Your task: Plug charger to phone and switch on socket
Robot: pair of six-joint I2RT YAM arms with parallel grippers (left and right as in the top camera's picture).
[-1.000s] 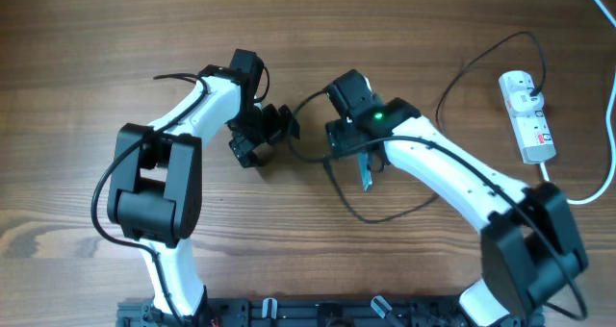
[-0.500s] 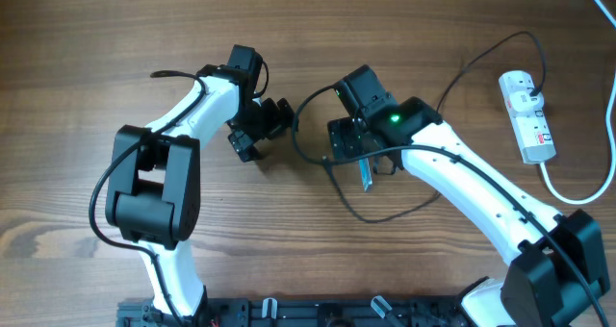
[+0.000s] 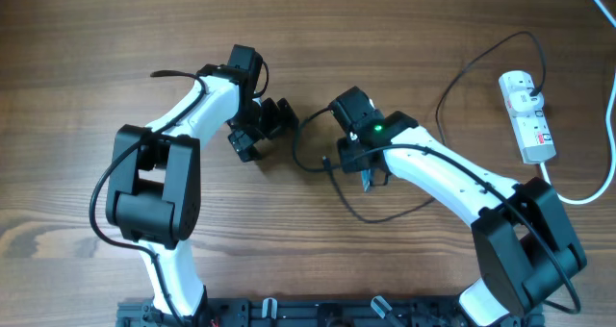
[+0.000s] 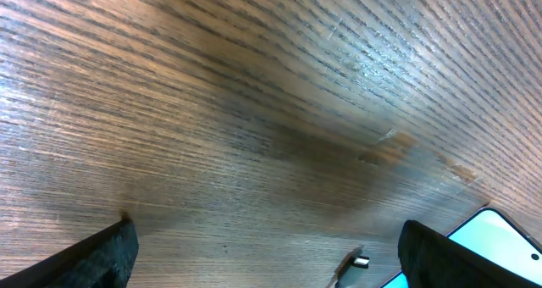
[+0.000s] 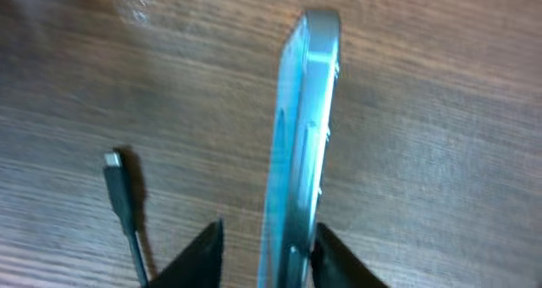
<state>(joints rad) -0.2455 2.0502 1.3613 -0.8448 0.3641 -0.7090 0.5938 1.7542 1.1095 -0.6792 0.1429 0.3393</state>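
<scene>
The phone (image 5: 298, 135) stands on edge above the table (image 5: 440, 152), pinched by the right end effector (image 5: 269, 237); next the wide-open, empty left end effector (image 4: 267, 241) probably needs to take the phone from the right one.

The wooden table (image 3: 115, 38) is brown, with a fine dark grain running across it. Light makes a pale shine on part of its surface.
</scene>
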